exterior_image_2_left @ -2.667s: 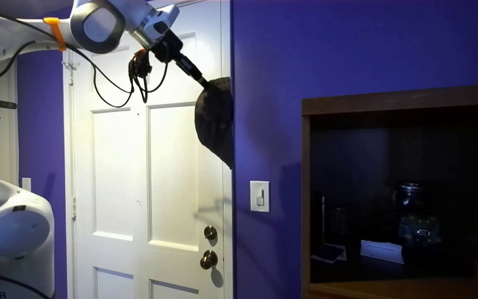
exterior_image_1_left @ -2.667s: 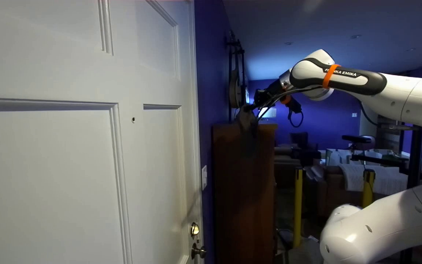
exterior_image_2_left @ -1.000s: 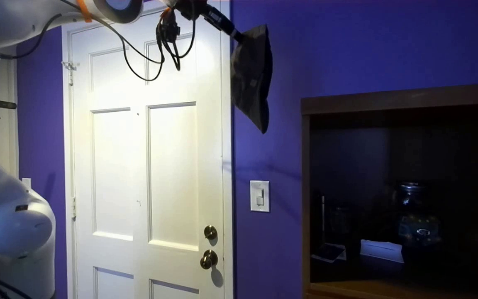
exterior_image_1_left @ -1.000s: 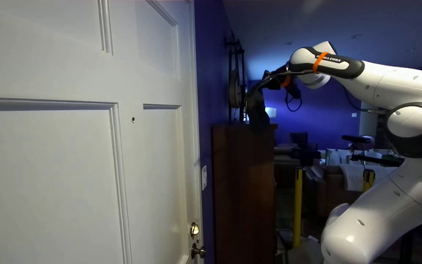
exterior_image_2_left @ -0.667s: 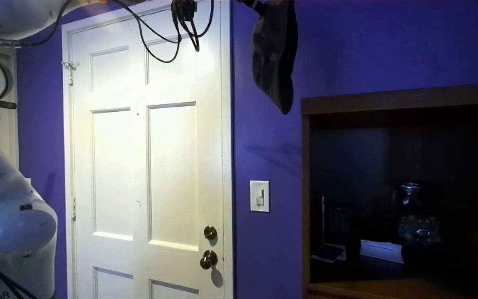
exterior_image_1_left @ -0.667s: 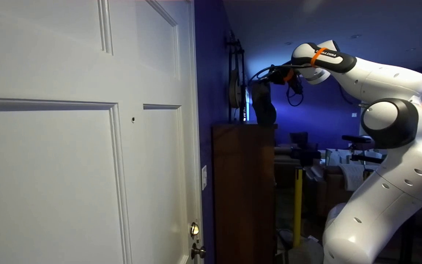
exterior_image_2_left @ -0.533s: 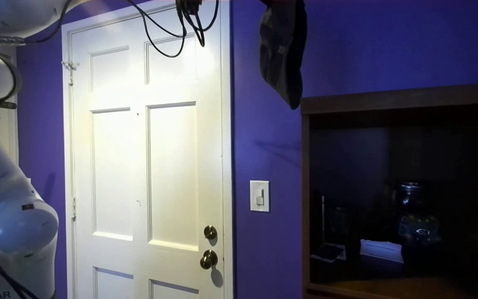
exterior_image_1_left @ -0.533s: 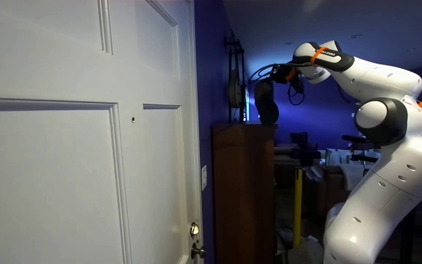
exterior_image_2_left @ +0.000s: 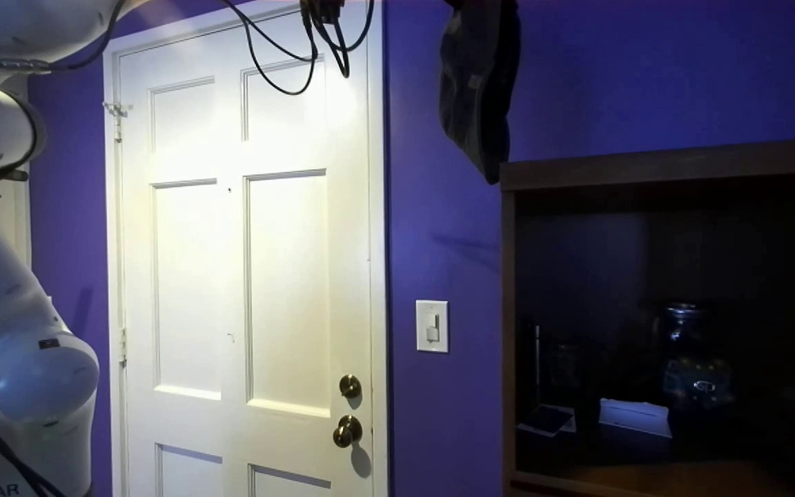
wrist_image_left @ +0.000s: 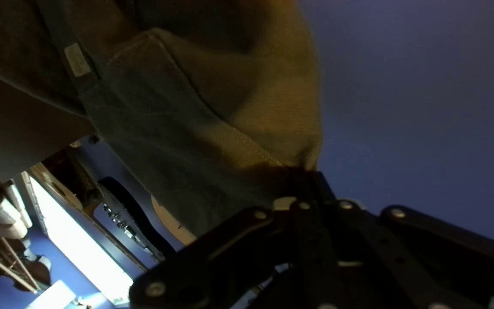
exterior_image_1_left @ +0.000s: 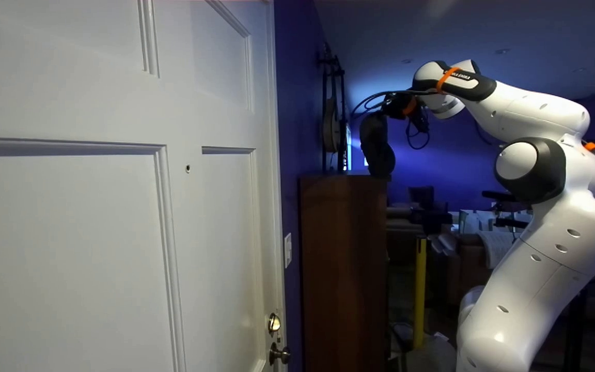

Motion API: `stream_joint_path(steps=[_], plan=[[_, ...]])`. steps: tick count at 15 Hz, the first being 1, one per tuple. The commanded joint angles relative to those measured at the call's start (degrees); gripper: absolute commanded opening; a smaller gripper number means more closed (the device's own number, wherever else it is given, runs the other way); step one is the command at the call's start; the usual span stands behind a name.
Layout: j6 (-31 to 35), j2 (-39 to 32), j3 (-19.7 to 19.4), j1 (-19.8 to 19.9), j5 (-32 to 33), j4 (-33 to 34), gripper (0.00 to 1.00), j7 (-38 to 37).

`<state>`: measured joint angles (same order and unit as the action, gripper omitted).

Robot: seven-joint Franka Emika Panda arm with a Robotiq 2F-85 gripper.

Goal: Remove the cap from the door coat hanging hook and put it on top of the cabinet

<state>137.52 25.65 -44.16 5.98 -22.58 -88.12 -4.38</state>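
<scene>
Purple walls (exterior_image_2_left: 646, 76) go around the white door (exterior_image_2_left: 287, 290). The robot's hand (wrist_image_left: 309, 176) pinches one end of the dark cap (exterior_image_2_left: 477, 90), which hangs down near the top of the brown cabinet (exterior_image_1_left: 344, 274).

Cap (wrist_image_left: 178, 107) partly past top edge

Glossy white arm (exterior_image_1_left: 532, 281), black joint ring (exterior_image_1_left: 550, 168), orange strap (exterior_image_1_left: 448, 79), looping black cables (exterior_image_2_left: 292, 93), black tool (wrist_image_left: 309, 175) with silver screws (wrist_image_left: 398, 213)
</scene>
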Motion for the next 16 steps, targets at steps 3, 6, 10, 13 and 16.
stream_joint_path(steps=[3, 6, 10, 13, 16], plan=[[-5.1, -2.5, -3.7, -2.4, -3.6, 3.0, 0.01, 1.1], [-9.7, -3.8, -9.3, -7.3, -7.8, 5.2, 0.01, 5.3], [-14.2, -5.3, -21.0, -18.2, -14.1, 9.8, 0.01, 11.1], [-13.6, -6.8, -31.3, -27.0, -15.4, 13.0, 0.01, 11.8], [-11.7, -5.6, -30.7, -26.8, -13.0, 11.0, 0.04, 10.9]])
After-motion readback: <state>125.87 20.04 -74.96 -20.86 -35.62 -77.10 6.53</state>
